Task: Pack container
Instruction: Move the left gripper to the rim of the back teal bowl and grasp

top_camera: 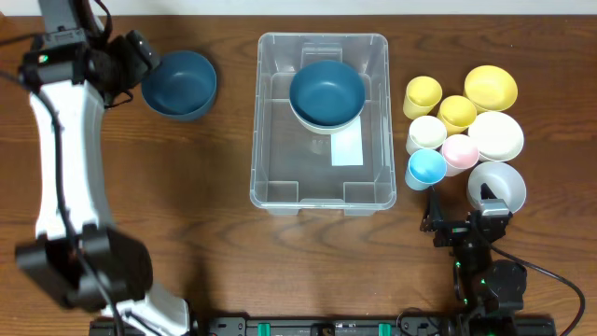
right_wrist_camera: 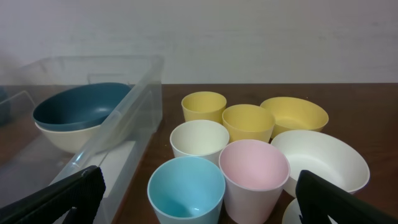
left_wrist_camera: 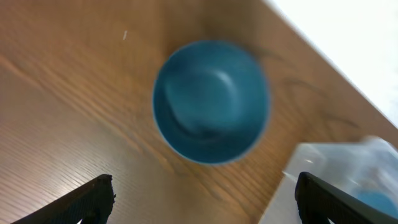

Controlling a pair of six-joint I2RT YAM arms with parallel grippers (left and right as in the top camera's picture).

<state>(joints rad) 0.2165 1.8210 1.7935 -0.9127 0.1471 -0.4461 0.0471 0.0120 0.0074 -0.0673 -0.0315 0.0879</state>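
- Black fingers of the left gripper (left_wrist_camera: 205,202) stand wide apart, holding nothing, above a dark blue bowl (left_wrist_camera: 211,102).
- The right gripper (right_wrist_camera: 199,202) is wide open and empty too, just by a pale blue cup (right_wrist_camera: 186,186).
- The container (top_camera: 280,173) sits in the middle, between both arms, with two stacked bowls (top_camera: 326,93) inside.
- It looks light, smooth and a bit bendy. I would hold it by the rim.
- Underneath is a brown wood table (top_camera: 187,205), with a white wall (right_wrist_camera: 249,37) behind.

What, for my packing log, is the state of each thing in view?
container, lidless, two nested bowls inside
loose blue bowl, upright, empty, on the table
cups, upright, empty, outside container
right-side bowls, upright, empty
left gripper, jaws open, empty
right gripper, jaws open, empty
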